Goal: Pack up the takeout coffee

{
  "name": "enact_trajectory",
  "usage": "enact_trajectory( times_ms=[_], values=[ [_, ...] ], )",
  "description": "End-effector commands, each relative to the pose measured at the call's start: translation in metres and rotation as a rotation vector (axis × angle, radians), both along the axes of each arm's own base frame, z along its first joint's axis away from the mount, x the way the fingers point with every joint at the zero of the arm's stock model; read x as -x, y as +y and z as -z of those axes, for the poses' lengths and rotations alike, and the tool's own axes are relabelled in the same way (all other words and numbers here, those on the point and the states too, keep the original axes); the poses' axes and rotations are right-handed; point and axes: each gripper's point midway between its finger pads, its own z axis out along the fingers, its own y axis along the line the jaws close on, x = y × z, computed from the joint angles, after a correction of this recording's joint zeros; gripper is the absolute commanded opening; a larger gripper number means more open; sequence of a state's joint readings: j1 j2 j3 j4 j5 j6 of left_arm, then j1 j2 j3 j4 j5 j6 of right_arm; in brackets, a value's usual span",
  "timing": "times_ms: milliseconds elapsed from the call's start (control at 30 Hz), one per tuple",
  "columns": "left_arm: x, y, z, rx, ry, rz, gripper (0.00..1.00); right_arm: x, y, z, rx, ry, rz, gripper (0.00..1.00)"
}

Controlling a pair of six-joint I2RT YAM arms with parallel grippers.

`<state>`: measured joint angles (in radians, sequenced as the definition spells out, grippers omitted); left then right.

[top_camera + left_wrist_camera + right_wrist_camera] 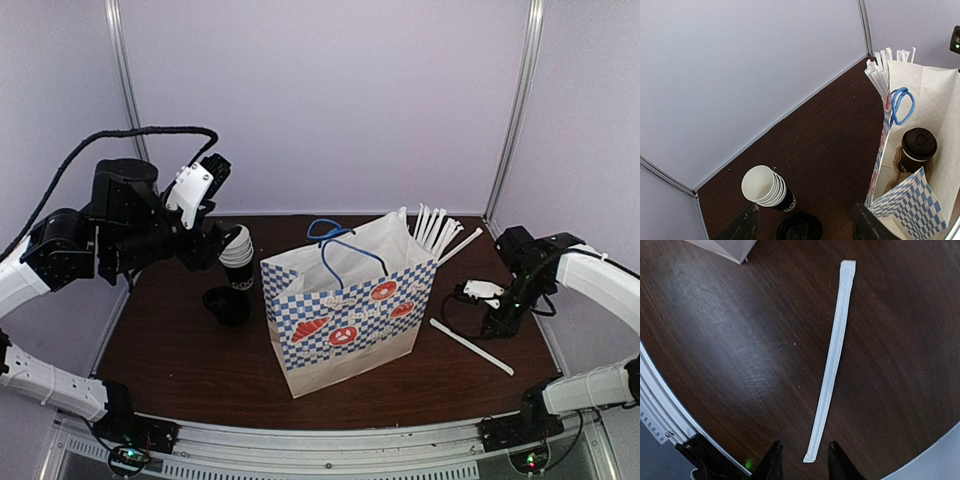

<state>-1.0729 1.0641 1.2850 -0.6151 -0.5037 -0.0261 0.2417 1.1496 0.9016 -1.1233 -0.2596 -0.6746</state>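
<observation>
Takeout coffee already upright inside the checkered bag, right of frame
Left gripper wide apart and empty, right gripper parted too; I'd pull away high, clear of the bag.

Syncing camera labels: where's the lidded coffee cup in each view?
Top external: not visible; hidden inside the checkered bag.
Left wrist: right side, lidded coffee cup standing inside the bag.
Right wrist: not in it.
Shared landmark: the checkered bag, in top external and left wrist.
</observation>
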Motion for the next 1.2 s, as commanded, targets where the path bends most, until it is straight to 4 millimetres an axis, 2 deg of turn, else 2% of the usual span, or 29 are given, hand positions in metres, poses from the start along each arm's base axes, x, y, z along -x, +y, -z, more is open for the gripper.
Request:
enact_trajectory(
  times_ms=[0, 133, 300, 433, 633, 800, 967, 1067, 1167],
  values=[
    [0.001, 0.014, -0.002, 0.006, -0.015, -0.031, 0.64, -0.007, -0.017, 0.036, 0.119, 0.043, -0.001, 0.32],
    [0.001, 0.019, 0.002, 0.011, -0.022, -0.046, 0.66, -0.005, -0.016, 0.063, 0.138, 0.11, -0.015, 0.32],
    [0.002, 0.019, 0.008, 0.006, -0.009, -0.047, 0.66, -0.011, -0.01, 0.086, 0.172, 0.153, -0.033, 0.32],
    [0.002, 0.021, 0.009, 0.007, -0.009, -0.052, 0.66, -0.016, -0.008, 0.104, 0.214, 0.195, -0.045, 0.28],
    [0.003, 0.023, 0.008, 0.014, -0.011, -0.053, 0.66, -0.014, -0.007, 0.116, 0.257, 0.228, -0.06, 0.19],
    [0.004, 0.023, 0.01, 0.018, -0.011, -0.051, 0.66, -0.019, -0.007, 0.106, 0.252, 0.187, -0.038, 0.15],
    [0.003, 0.02, 0.011, 0.017, -0.012, -0.044, 0.66, -0.022, -0.012, 0.1, 0.276, 0.164, -0.02, 0.0],
    [0.003, 0.018, 0.008, 0.02, -0.019, -0.036, 0.66, -0.015, -0.015, 0.079, 0.271, 0.144, -0.007, 0.0],
    [0.002, 0.017, 0.004, 0.022, -0.029, -0.031, 0.66, -0.012, -0.02, 0.042, 0.265, 0.058, 0.0, 0.0]
  ],
)
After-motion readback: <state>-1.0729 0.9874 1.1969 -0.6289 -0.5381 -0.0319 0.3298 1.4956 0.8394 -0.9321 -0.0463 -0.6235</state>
